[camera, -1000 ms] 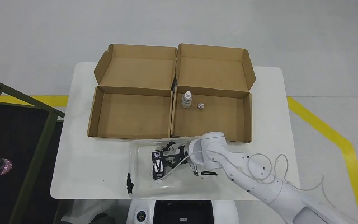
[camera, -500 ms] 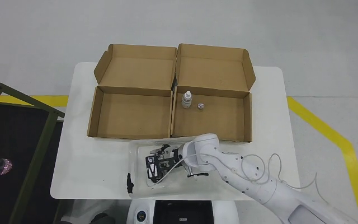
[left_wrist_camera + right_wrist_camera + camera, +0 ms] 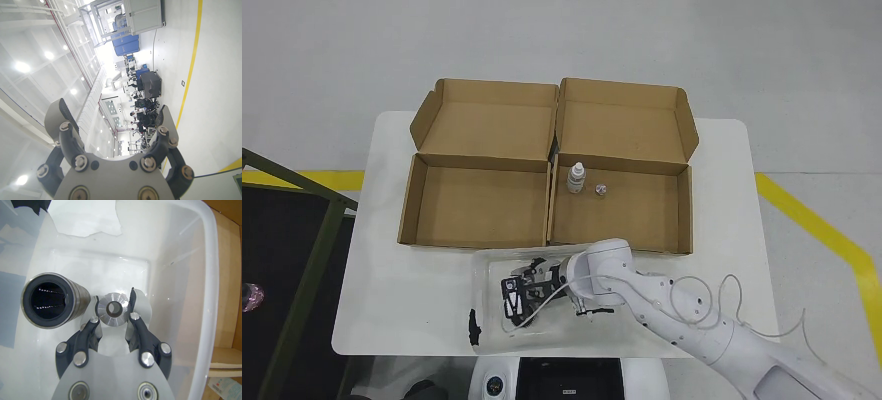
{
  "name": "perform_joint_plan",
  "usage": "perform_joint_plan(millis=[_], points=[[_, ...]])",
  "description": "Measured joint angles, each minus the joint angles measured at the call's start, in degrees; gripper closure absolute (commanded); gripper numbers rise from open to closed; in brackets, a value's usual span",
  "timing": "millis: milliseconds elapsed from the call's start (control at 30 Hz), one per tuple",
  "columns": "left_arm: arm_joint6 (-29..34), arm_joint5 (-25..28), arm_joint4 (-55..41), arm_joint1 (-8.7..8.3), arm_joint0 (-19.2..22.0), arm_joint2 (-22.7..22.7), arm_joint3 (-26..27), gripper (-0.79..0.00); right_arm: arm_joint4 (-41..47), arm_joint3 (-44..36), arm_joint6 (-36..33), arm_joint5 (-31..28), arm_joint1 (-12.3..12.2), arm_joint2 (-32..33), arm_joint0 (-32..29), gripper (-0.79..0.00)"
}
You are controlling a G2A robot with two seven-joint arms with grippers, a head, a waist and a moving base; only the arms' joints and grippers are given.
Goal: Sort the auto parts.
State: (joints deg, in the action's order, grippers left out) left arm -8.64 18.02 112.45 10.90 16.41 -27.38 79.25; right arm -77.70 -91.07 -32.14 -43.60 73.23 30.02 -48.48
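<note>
Right end effector (image 3: 114, 300) shifted along bin (image 3: 189, 285), now clamped on steel bushing (image 3: 113, 318); pick looks secured, lift & box nxt.

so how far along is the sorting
Early on, by the look of it. Done: the right cardboard box holds a white bottle and a small metal piece. In hand: the right gripper is closed on a silver bushing down in the clear bin. Left: boxing that bushing, then the large cylindrical bearing beside it.
</note>
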Motion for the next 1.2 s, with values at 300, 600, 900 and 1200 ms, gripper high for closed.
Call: perform_joint_plan(millis=[300,600,900,1200], points=[[0.0,0.0,0.0,0.00,0.0,0.0,0.0,-0.785,1.6,-4.1,1.5,-1.0,-0.9,3.6,-1.7,0.000],[0.0,0.0,0.0,0.00,0.0,0.0,0.0,-0.785,3.1,-10.1,6.5,-3.1,-2.4,8.4,-4.8,0.000],[0.0,0.0,0.0,0.00,0.0,0.0,0.0,-0.785,6.4,-13.6,14.6,-5.3,-4.0,14.0,-9.1,0.000],[0.0,0.0,0.0,0.00,0.0,0.0,0.0,-0.785,8.5,-17.2,18.3,-5.8,-5.6,21.5,-11.9,0.000]])
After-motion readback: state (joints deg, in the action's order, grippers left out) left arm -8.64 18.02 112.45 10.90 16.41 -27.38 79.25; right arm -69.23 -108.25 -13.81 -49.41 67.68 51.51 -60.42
